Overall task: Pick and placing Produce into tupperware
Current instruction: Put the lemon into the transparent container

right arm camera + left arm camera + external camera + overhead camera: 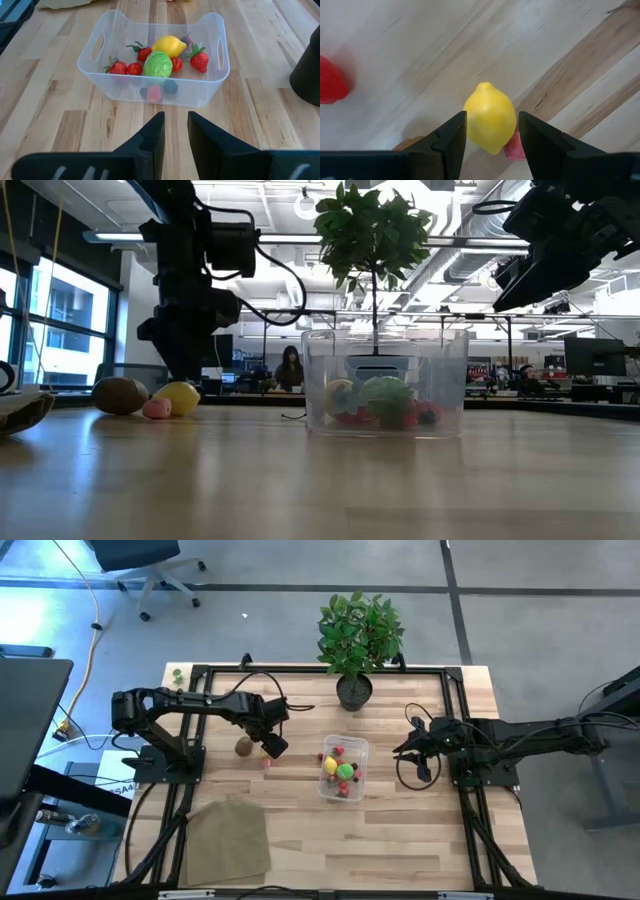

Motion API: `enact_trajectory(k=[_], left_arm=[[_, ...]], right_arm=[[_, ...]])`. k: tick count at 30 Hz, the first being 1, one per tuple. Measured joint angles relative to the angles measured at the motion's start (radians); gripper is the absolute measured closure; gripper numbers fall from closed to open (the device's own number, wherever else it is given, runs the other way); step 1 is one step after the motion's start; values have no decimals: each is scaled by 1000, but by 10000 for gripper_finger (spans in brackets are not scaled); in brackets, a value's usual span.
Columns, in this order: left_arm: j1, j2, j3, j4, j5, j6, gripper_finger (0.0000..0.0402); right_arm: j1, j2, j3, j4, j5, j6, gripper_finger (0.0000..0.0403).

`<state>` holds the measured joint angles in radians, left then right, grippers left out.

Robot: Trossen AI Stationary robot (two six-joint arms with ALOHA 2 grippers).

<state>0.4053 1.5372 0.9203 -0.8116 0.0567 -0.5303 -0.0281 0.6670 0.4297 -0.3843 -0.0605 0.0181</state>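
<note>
A: What's over on the left?

B: A tan cloth (pixel 228 840) lies flat near the table's (pixel 400 840) front edge. Behind it the left gripper (pixel 275 746) stands over a yellow toy lemon (pixel 490 117), fingers clamped on either side of it. The lemon is smooth, glossy, with a small nub at one end.

A: Anything around it?

B: A brown kiwi (pixel 120 395) and a small pink piece (pixel 156 408) sit on the wood just beside the lemon.

A: And the middle?

B: The clear tupperware (pixel 100 75), rounded corners, handle slots, no lid. Inside lie a second lemon (pixel 169 46), a green cabbage (pixel 158 64), strawberries (pixel 199 60) and small tomatoes (pixel 134 68). A potted plant (pixel 358 635) stands behind it.

A: The right side?

B: The right gripper (pixel 174 127) hangs near the tupperware, fingers slightly apart, empty.
</note>
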Motion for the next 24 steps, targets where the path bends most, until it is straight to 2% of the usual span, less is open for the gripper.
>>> enact_trajectory(k=[16,24], left_arm=[[0,0,0,7,3,102,234],[0,0,0,7,3,104,234]], right_arm=[[0,0,0,0,0,0,329],[0,0,0,0,0,0,329]])
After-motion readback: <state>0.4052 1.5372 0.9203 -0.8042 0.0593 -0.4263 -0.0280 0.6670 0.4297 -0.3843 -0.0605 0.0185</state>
